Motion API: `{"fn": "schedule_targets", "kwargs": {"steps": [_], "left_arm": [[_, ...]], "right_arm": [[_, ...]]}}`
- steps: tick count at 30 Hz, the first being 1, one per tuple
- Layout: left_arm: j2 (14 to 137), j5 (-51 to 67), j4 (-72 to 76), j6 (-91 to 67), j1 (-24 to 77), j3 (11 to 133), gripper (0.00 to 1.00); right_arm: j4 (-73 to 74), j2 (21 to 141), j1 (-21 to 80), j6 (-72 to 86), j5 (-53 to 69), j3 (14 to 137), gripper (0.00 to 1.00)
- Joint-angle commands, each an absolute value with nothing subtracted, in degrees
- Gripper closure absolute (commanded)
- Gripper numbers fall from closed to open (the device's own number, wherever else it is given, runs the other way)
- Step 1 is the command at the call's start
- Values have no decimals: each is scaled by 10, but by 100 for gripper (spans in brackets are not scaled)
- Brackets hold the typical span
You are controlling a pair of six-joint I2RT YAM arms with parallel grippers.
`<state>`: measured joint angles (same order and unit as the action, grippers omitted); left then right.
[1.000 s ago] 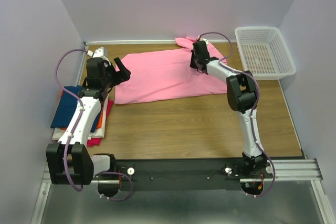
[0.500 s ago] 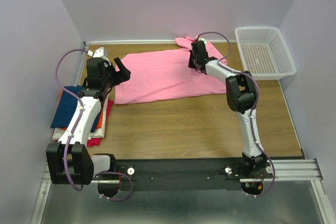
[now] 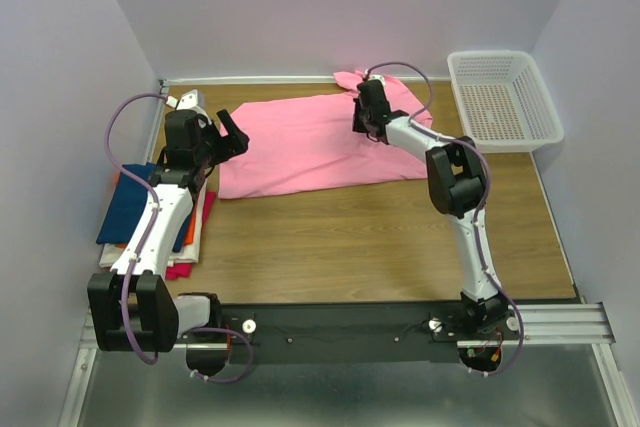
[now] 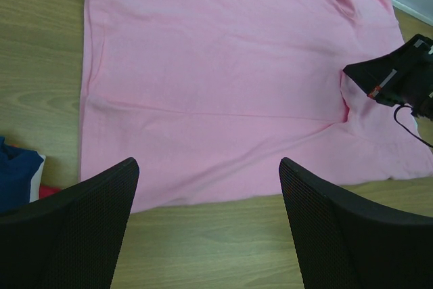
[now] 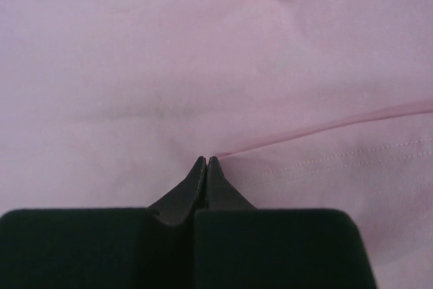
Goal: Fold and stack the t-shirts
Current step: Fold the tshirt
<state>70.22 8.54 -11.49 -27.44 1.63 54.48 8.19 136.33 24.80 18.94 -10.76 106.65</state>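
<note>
The pink t-shirt (image 3: 300, 142) lies spread out on the wooden table (image 3: 350, 237), in the upper middle of the top view. Its far sleeve is bunched up at the back edge of the table. The right arm lies across the shirt's right side and hides some of it.

The right gripper (image 5: 205, 162) is down on the shirt near that sleeve. Its two tips are squeezed tight together on the cloth, just where a folded edge starts. In the left wrist view the cloth puckers toward it. The bit between the tips is too small to see.

The left gripper (image 4: 206, 167) hangs over the left edge of the shirt with its jaws wide apart, holding nothing. Its black fingers (image 4: 88, 214) are cut off at the bottom of that view.

A pile of folded shirts (image 3: 190, 237) sits at the left side of the top view, with a dark blue shirt (image 3: 130, 207) on top. The left arm covers part of the pile, so only thin strips of red and orange show. A white basket (image 3: 545, 112) stands at the upper right.
</note>
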Motion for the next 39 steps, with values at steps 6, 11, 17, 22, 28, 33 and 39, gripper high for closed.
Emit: {"fn": "schedule_targets", "kwargs": {"steps": [6,11,17,22,28,33,39], "left_arm": [[704,96,-113,-270,18,535,8],[705,94,-113,-271,18,535,8],[710,91,-114,-273,18,535,8],[715,80,-115,-280,18,534,8],[722,33,-119,-331,18,519,8],[731,8,-95,-413,18,481,7],[757,-69,-83,-497,34,468,8]], "right_arm": [[52,1367,262,165,-88,1034,100],[49,1365,262,163,-85,1025,99],[42,1354,262,158,-84,1014,96],[32,1344,262,158,-85,1017,86],[30,1329,261,156,-75,1030,53],[30,1283,254,168,-71,1012,34],[33,1181,224,242,-90,888,31]]}}
